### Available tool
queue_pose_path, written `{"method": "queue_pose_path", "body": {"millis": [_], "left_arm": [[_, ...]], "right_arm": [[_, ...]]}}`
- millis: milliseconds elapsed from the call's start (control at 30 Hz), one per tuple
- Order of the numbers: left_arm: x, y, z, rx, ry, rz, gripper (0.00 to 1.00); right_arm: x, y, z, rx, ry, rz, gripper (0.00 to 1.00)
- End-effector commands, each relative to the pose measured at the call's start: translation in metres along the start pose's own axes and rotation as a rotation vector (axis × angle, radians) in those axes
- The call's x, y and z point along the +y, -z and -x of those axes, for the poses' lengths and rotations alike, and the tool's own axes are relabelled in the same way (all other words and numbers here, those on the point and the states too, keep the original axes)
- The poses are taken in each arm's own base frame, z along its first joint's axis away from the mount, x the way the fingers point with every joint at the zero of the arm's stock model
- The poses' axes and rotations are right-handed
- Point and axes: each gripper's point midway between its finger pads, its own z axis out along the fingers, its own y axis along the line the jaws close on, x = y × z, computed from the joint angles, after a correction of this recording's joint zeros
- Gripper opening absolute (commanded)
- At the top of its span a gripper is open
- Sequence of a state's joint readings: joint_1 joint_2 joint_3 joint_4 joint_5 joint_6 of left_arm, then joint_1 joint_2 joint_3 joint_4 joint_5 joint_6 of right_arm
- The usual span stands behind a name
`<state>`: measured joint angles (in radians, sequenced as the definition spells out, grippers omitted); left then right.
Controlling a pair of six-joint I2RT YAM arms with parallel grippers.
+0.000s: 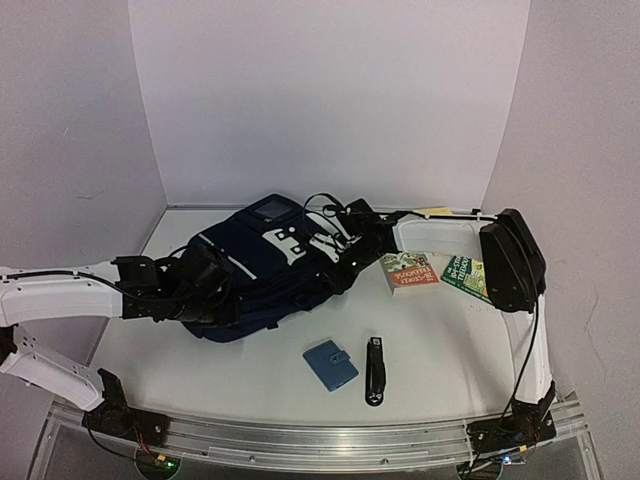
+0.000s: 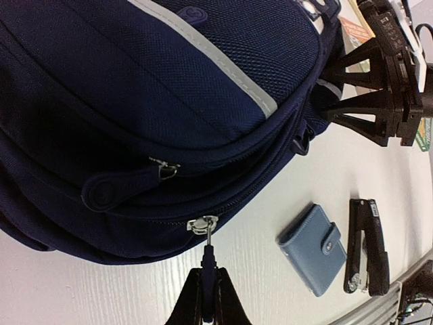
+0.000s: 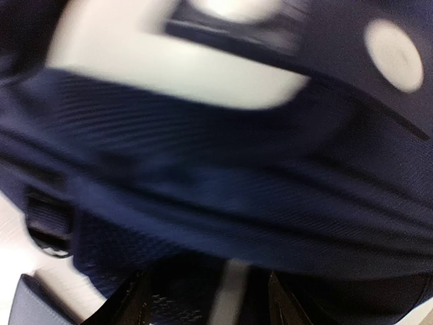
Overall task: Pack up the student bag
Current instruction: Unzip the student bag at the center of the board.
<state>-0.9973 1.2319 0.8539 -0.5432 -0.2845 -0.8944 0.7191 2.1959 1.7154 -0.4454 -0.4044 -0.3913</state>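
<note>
The student bag lies on its side in the middle of the table, dark navy with a pale stripe and white patches. In the left wrist view its lower zipper slider sits at the bag's near edge. My left gripper is shut on that zipper's dark pull tab, and it is at the bag's left end from above. My right gripper stands open with its fingertips against the bag's right side. Its own view is blurred, with navy bag fabric filling the space ahead of the parted fingers.
A light-blue snap wallet and a black stapler lie on the table in front of the bag. Three books lie to the right, under the right arm.
</note>
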Motion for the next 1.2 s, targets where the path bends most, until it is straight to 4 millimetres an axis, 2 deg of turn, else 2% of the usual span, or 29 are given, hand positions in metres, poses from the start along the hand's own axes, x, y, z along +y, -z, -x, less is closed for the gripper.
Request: {"method": "queue_pose_path", "body": {"millis": [0,167,433,633,700,800,833,933,1033,1167], "left_arm": [[-0.040,0.019,0.031,-0.072,0.035,-0.222,0.00],[-0.039,0.023,0.035,-0.069,0.066,-0.255,0.00],[-0.040,0.024,0.042,-0.074,0.088,-0.284,0.00],[-0.043,0.025,0.046,-0.076,0.097,-0.308,0.00],[-0.045,0.026,0.047,-0.077,0.097,-0.313,0.00],[-0.045,0.028,0.048,-0.082,0.103,-0.321,0.00],[-0.044,0.029,0.048,-0.085,0.107,-0.323,0.00],[-0.041,0.032,0.048,-0.098,0.122,-0.330,0.00],[-0.035,0.034,0.050,-0.113,0.137,-0.316,0.00],[-0.010,0.033,0.046,-0.117,0.162,-0.198,0.00]], "right_arm": [[0.041,0.043,0.072,-0.206,0.260,0.016,0.61],[0.053,0.037,0.096,-0.218,0.389,-0.027,0.61],[0.076,0.041,0.114,-0.232,0.583,-0.078,0.65],[0.094,0.038,0.133,-0.249,0.648,-0.122,0.63],[0.097,0.034,0.136,-0.251,0.655,-0.138,0.57],[0.091,0.030,0.139,-0.254,0.641,-0.176,0.37],[0.089,0.029,0.139,-0.253,0.642,-0.191,0.34],[0.081,0.026,0.132,-0.231,0.662,-0.239,0.21],[0.074,0.025,0.123,-0.206,0.678,-0.281,0.00],[0.060,0.032,0.112,-0.180,0.659,-0.330,0.00]]}}
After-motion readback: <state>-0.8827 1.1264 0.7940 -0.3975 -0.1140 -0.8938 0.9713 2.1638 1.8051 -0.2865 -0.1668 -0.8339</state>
